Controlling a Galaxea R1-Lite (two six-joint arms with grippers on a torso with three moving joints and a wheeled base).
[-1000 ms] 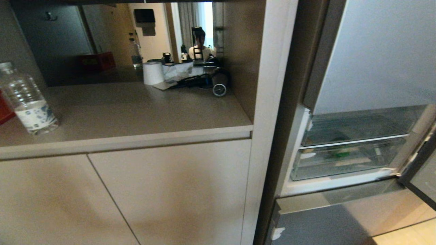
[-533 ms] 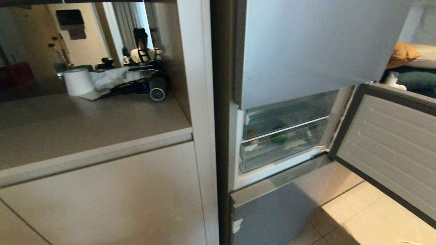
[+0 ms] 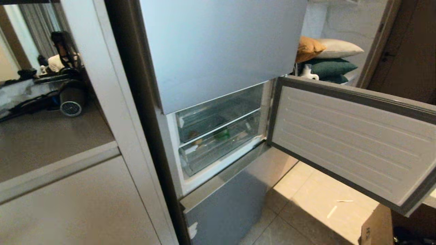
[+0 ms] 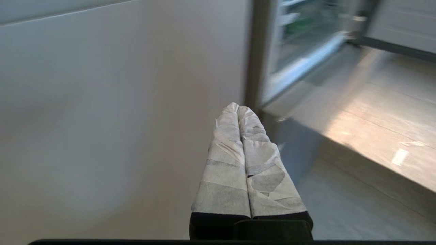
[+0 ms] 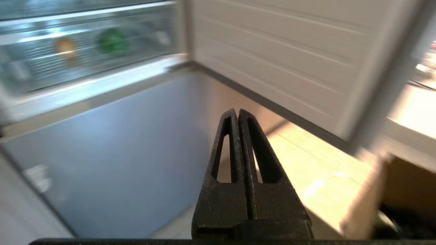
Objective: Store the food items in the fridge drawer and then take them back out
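The fridge drawer (image 3: 218, 151) is a see-through bin under a pale rail, pushed in, in the blue-grey fridge's middle section, whose door stands open. Through its front show the food items: a green bell pepper (image 3: 223, 135) and, left of it, a tan potato (image 3: 197, 140). The right wrist view shows the same pepper (image 5: 113, 41) and potato (image 5: 65, 46) behind the bin front. My right gripper (image 5: 237, 112) is shut and empty, low before the fridge's lowest panel. My left gripper (image 4: 238, 108), with taped fingers, is shut and empty, facing the beige cabinet front. Neither arm shows in the head view.
The open middle door (image 3: 347, 139) swings out to the right over the tiled floor. A cardboard box (image 3: 376, 228) sits at the lower right. The beige cabinet and counter (image 3: 51, 143) stand left of the fridge, and cushions (image 3: 327, 58) lie behind the door.
The whole head view has swung to the right, so the camera moved: the fridge went from the right edge to the middle, and the water bottle left the picture.
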